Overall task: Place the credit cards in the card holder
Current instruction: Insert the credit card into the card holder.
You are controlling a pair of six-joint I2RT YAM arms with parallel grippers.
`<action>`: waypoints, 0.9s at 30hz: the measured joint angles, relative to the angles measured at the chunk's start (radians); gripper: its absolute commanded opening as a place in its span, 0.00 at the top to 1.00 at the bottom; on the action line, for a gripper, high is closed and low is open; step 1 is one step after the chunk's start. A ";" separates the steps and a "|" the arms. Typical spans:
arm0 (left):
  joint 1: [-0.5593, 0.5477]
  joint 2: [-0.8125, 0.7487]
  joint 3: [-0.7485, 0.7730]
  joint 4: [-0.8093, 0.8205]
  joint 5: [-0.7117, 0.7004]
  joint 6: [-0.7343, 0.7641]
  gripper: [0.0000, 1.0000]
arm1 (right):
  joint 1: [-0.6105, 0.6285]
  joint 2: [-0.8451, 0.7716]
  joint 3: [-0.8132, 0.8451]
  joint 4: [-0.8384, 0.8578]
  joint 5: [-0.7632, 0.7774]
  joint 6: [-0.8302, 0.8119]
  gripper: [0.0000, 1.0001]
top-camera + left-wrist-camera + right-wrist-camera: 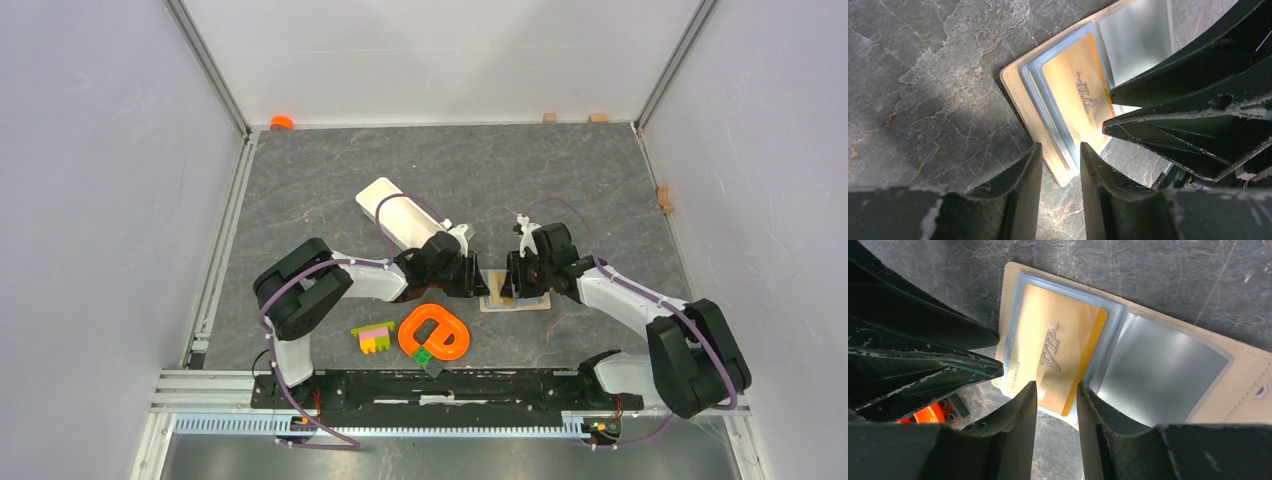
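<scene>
Gold card (1048,355) lies sleeved at 9 o'clock in the holder (1245,372); our left fingers (1018,185) and right fingers (1015,422), slightly parted, grasp nothing.

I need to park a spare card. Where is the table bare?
Bare: the far stretch between the white tray and the right wall, and the strip left of the tray. Crowded: the near middle, where left gripper and right gripper meet over the card holder, orange ring and toy bricks beside them.
</scene>
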 measured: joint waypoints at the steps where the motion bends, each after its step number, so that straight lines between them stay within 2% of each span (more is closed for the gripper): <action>1: 0.000 0.000 0.000 0.000 0.000 0.000 0.60 | 0.008 0.003 0.002 0.002 0.000 0.001 0.61; 10: 0.000 0.000 -0.002 -0.001 -0.003 0.001 0.58 | 0.049 0.005 0.025 0.002 0.005 0.003 0.58; 14: 0.000 -0.011 -0.007 -0.005 -0.004 0.006 0.46 | 0.056 0.000 0.065 -0.028 0.021 0.002 0.49; 18: 0.000 -0.089 -0.011 -0.069 -0.008 0.040 0.33 | 0.042 -0.045 0.139 -0.087 0.084 -0.013 0.41; 23: 0.014 -0.235 0.021 -0.222 -0.011 0.104 0.24 | -0.097 -0.135 0.159 -0.106 0.133 -0.031 0.39; 27: 0.047 -0.347 0.105 -0.412 -0.002 0.167 0.20 | -0.251 -0.184 0.091 -0.096 0.174 -0.029 0.42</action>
